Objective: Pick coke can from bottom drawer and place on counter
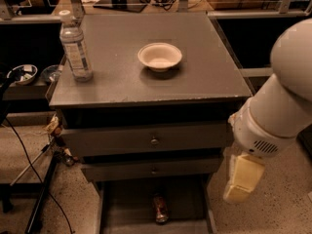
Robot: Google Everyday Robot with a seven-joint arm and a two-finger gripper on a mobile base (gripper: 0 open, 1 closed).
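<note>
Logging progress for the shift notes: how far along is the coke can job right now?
Done: the bottom drawer is pulled open, and the coke can lies inside it. In hand: the gripper hangs to the right of the cabinet, beside the drawers, apart from the can and holding nothing. Left: reach in, grasp the can, lift it and set it on the counter, which holds a bowl and a water bottle.

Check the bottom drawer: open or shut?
Open: the drawer is pulled out past the upper drawers, the can showing inside. The gripper hangs right of it, outside.
</note>
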